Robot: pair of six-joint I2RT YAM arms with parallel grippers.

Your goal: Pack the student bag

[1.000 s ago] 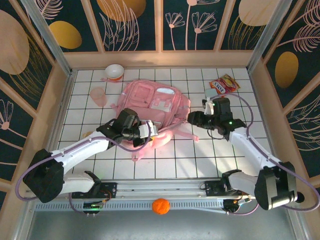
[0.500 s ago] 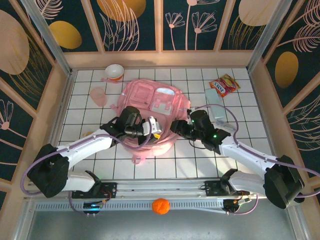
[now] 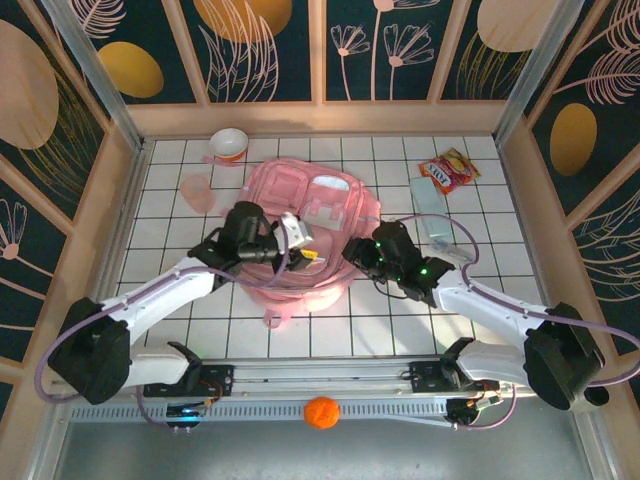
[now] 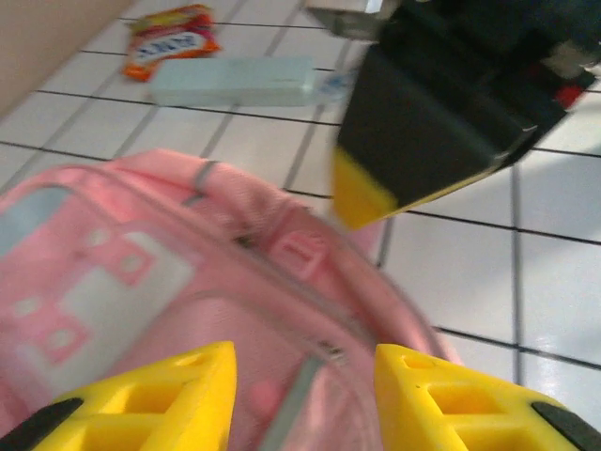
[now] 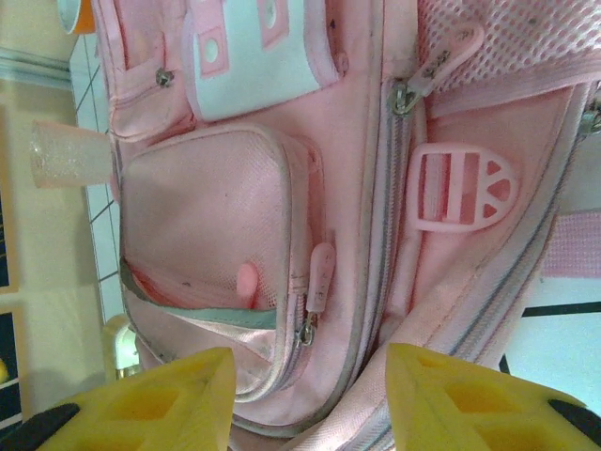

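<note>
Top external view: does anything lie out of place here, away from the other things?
Yes. An orange ball lies on the grey ledge at the near edge, off the white tiled table. The student bag lies on the tiles, so the ball looks dropped or set aside.

Matt pink woven cloth on the student bag (image 5: 216, 197), open mesh on its pocket (image 5: 526, 38), smooth plastic zip pulls (image 5: 320, 274); glossy white tiled table (image 3: 330, 335); shiny snack packet (image 3: 448, 170)
</note>
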